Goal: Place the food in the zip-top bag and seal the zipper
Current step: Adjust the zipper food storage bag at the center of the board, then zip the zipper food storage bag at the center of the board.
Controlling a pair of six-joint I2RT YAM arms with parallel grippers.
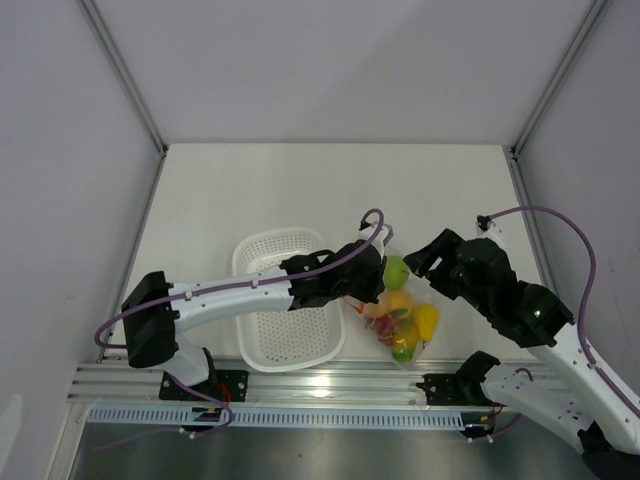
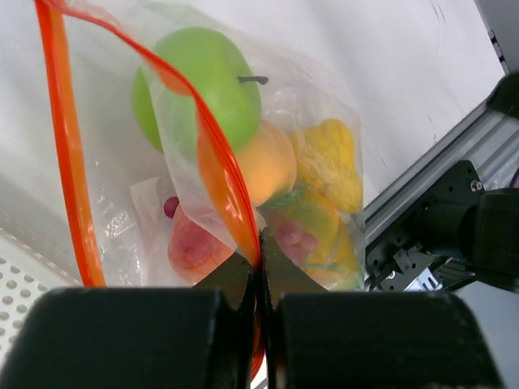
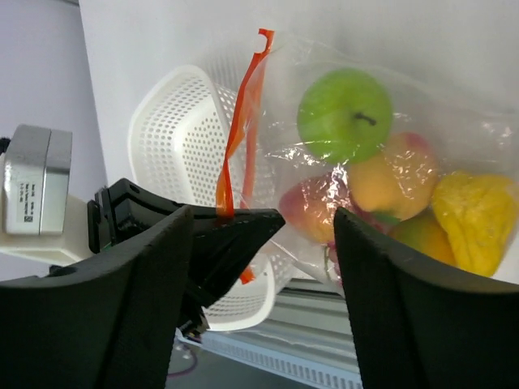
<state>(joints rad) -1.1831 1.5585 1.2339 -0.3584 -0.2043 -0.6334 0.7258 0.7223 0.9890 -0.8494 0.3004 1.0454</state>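
The clear zip-top bag [image 1: 403, 322] lies on the table at the front, filled with fruit: green apple [image 2: 199, 89], orange [image 2: 263, 162], peach [image 2: 195, 247], yellow pear [image 2: 332, 162], mango [image 2: 312, 223]. My left gripper [image 2: 259, 259] is shut on the red-orange zipper [image 2: 219, 174] at the bag's mouth. The zipper [image 3: 239, 134] also shows in the right wrist view, rising from the left gripper's tips. My right gripper [image 3: 263, 235] is open and empty, just right of the bag; in the top view it [image 1: 425, 262] sits beside the apple [image 1: 396, 270].
A white perforated basket [image 1: 275, 300] stands left of the bag, under the left arm. The aluminium rail [image 1: 330, 385] runs along the near edge just in front of the bag. The table [image 1: 300, 190] stretches behind, with white walls around it.
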